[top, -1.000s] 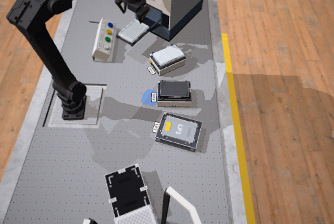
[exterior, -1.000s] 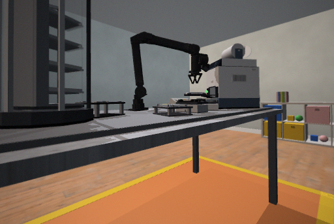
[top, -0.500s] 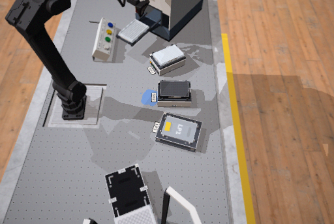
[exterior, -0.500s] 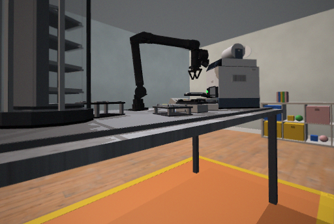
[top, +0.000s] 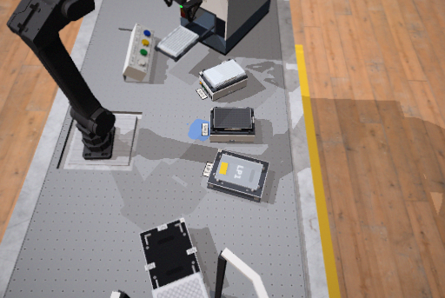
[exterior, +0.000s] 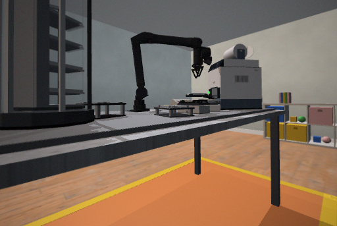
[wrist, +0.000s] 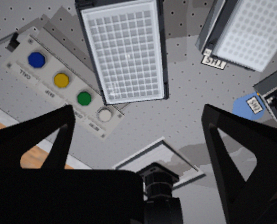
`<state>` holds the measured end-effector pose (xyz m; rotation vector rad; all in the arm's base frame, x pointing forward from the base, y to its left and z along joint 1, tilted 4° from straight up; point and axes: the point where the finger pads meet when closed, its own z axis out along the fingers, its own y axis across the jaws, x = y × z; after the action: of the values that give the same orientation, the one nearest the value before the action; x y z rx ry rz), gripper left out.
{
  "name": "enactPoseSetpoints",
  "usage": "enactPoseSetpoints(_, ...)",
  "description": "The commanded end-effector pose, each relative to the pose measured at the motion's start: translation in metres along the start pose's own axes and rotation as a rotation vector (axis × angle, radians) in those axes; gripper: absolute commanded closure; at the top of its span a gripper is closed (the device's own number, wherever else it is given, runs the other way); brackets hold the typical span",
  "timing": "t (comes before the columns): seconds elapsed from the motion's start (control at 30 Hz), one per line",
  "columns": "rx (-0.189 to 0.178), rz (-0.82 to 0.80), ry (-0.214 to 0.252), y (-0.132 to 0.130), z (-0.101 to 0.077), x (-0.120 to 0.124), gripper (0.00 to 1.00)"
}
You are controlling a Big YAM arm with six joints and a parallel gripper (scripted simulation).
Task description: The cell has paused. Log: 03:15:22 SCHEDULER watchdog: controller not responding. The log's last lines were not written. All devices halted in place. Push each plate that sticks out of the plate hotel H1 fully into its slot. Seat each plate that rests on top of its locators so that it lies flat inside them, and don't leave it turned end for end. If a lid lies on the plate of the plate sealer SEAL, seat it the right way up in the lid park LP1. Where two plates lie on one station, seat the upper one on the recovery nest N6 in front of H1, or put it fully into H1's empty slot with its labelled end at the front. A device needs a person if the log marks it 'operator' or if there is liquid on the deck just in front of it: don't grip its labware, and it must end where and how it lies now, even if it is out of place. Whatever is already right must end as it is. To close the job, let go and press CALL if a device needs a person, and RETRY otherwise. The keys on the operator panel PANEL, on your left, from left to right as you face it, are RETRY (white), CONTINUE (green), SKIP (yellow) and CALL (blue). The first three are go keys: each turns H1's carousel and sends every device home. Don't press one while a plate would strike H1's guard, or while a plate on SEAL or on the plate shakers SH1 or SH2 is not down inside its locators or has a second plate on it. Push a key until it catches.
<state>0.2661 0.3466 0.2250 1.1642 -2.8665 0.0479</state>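
In the top view we are hovering the gripper (top: 179, 3), fingers wide and empty, at the upper middle over the white plate (top: 177, 41) on the sealer's tray; its long axis is running from lower left to upper right. In the wrist view that plate (wrist: 124, 50) is filling the upper middle, long axis nearly vertical; we are judging it light, rigid and slick, best pinched across its short sides.

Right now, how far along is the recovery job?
Nothing looks finished yet. In hand: the open, empty claw hovers above the white gridded piece on the sealer. Left: LP1 holds nothing, a white plate probably sticks out by the black nest, and the blue puddle suggests ending on the blue key.
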Motion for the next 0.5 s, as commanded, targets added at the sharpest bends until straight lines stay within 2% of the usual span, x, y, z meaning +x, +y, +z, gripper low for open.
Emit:
enactPoseSetpoints(0.0,0.009,0.174,-0.037,-0.015,-0.019,-0.018,0.0)
enactPoseSetpoints(0.1,0.025,0.273,-0.039,-0.025,-0.019,-0.02,0.0)
enactPoseSetpoints(0.17,0.025,0.273,-0.039,-0.025,-0.019,-0.02,0.0)
enactPoseSetpoints(0.47,0.026,0.252,-0.041,-0.056,-0.02,-0.026,0.0)
